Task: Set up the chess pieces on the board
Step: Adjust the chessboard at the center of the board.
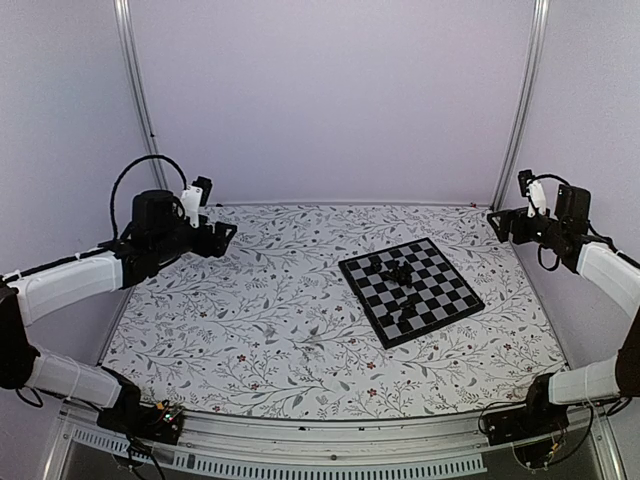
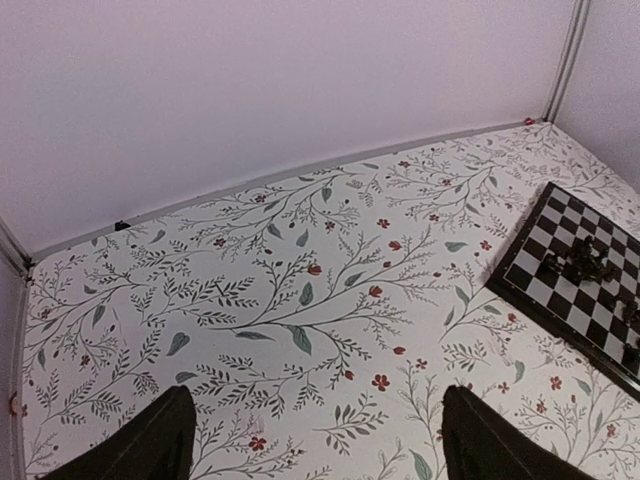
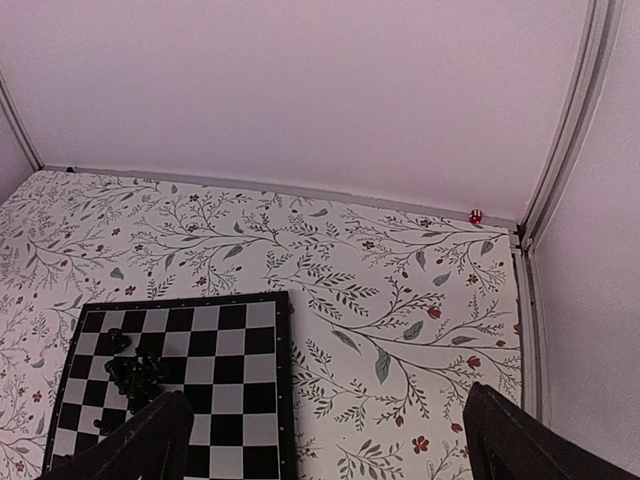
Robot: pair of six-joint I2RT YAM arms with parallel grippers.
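Right of centre on the white, floral-patterned desk (image 1: 250, 320) lies the flat square chessboard with black and pale grey checks (image 1: 445, 295), turned at an angle. Tiny black chess pieces (image 1: 397, 271) bunch on its middle squares, with a few nearer ones apart from the cluster; whether they stand upright I cannot tell. Farther back, the jaws of the left arm (image 1: 70, 280) hang spread wide and empty over the desk's left side. The jaws of the right arm (image 1: 605, 270) hang equally spread and empty beyond the board's right corner. Plain pale walls (image 1: 330, 100) close the back.
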